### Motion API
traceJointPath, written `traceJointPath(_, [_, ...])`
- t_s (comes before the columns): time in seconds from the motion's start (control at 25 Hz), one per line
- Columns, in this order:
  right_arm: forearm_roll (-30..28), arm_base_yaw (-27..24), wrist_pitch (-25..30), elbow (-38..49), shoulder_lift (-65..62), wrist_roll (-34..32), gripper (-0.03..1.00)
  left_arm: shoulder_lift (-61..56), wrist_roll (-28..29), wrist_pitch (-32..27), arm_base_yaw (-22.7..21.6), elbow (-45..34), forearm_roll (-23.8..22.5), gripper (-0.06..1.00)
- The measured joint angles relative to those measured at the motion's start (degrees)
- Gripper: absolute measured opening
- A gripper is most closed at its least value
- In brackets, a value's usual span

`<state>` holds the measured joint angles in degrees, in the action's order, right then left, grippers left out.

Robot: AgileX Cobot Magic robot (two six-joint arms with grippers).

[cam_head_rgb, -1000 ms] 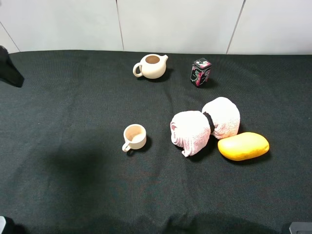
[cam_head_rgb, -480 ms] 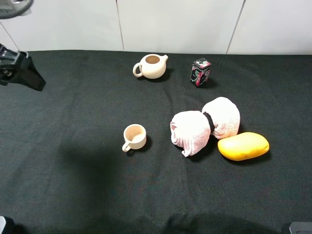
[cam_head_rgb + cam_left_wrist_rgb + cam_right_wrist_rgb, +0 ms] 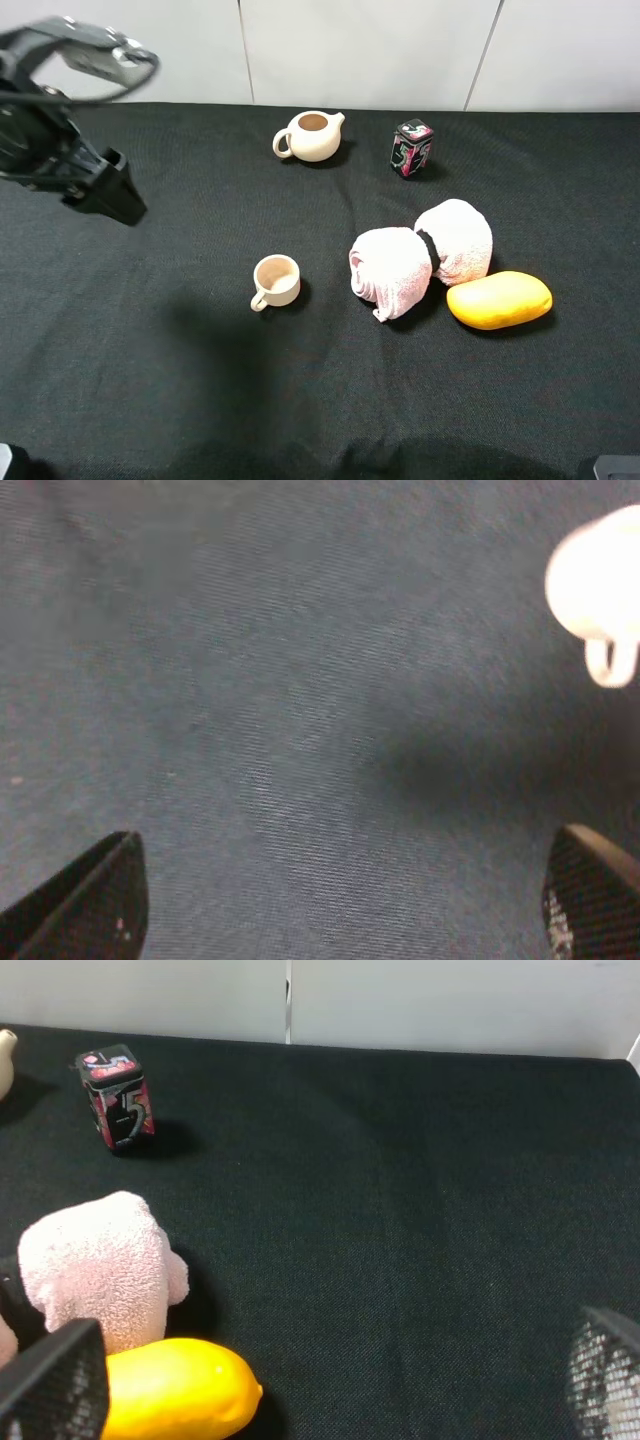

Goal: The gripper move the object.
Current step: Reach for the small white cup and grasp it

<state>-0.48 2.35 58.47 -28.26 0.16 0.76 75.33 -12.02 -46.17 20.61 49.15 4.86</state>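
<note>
The object, a small cream cup [image 3: 277, 280] with a loop handle and a brownish inside, stands upright on the black cloth left of centre. My left gripper [image 3: 116, 196] hangs over the far left of the table, well away from the cup. Its wrist view has the left gripper [image 3: 340, 910] open, its black fingertips [image 3: 85, 905] wide apart over bare cloth, and the cup [image 3: 598, 580] off to one side. My right gripper [image 3: 330, 1390] is open too, with nothing held between its fingertips [image 3: 605, 1370].
A cream spouted teapot [image 3: 312, 135] and a small dark printed tin [image 3: 411, 148] stand at the back. Two rolled pink towels [image 3: 420, 255] lie right of the cup, with a yellow mango-like fruit [image 3: 498, 299] beside them. A white wall runs behind the table.
The left arm has come in from the table's left edge, moving right and nearer, with its jaws open throughout. The cup and everything else have stayed put.
</note>
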Motion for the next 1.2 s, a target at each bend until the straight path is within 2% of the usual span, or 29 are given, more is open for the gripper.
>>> traceJointPath(0.84, [0.0, 0.0, 0.0, 0.0, 0.0, 0.0, 0.69, 15.0, 0.8, 9.9, 18.5, 2.2, -0.2, 0.83])
traceJointPath(1.2, [0.0, 0.0, 0.0, 0.0, 0.0, 0.0, 0.69, 22.3, 0.9, 11.5, 19.8, 4.8, -0.2, 0.83])
